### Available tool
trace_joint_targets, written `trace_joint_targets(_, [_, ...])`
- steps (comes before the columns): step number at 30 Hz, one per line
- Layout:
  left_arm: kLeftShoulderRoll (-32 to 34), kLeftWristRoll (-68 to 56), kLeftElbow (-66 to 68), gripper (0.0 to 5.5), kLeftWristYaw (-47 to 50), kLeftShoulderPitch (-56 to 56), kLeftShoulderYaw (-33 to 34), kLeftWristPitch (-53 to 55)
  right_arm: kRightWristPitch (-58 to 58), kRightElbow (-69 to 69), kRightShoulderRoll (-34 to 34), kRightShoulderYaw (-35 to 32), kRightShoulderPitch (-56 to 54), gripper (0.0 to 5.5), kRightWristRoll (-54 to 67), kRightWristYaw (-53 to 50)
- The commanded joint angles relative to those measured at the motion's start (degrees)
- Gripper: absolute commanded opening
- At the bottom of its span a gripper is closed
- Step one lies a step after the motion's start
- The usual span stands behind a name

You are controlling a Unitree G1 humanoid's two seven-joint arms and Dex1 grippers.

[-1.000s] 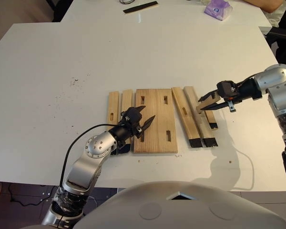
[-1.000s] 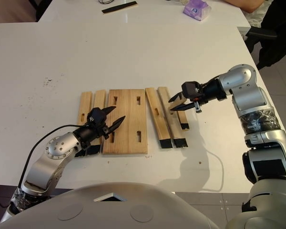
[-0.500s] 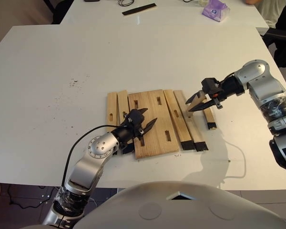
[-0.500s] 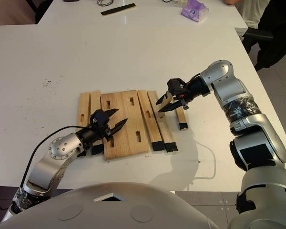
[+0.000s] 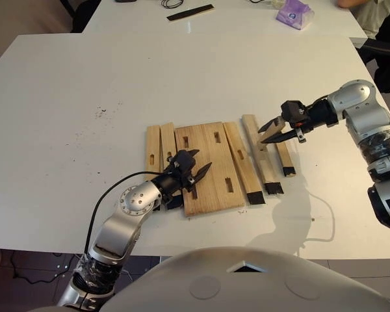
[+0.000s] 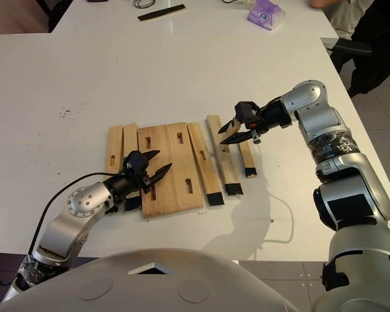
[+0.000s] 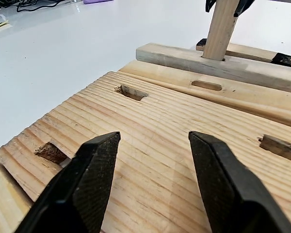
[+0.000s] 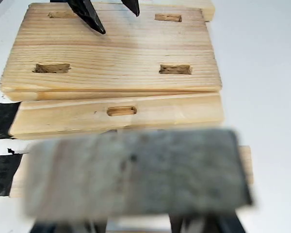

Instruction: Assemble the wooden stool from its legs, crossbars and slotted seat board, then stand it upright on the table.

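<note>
While the right gripper [image 5: 277, 130] holds its jaws clamped on the crossbar [image 7: 222, 29], upright in a leg [image 5: 265, 170] slot at 3 o'clock of the seat board [image 5: 214, 159], press straight down without tilting. The left gripper [image 5: 202, 160] hovers over the board, jaws open. Since the earlier frame, that leg has slid toward 3 o'clock, away from its neighbour.

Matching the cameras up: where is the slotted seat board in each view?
Left eye view: seat board flat on the table, mid-picture.
Right eye view: seat board at the same spot.
Left wrist view: seat board right beneath the left gripper.
Right wrist view: seat board beyond the crossbar.
Shared landmark: the left gripper, open over the board.
</note>
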Motion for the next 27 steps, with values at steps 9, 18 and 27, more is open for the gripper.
trace_joint_targets(9, [0.25,1.23,2.38,2.63,-0.26,-0.83,0.05,-1.36,16.92,-9.67,3.74,-9.17,6.97,2.5,4.55,-1.43])
trace_joint_targets(18, [-0.93,1.25,2.68,2.63,0.64,-0.86,0.49,-1.97,45.29,-32.77,1.86,-30.25,2.66,2.5,31.89,-5.44])
trace_joint_targets(27, [-1.42,1.47,2.89,2.63,0.3,-1.29,0.27,-2.03,48.78,-42.21,11.0,-32.88,-0.71,2.68,36.01,-23.88])
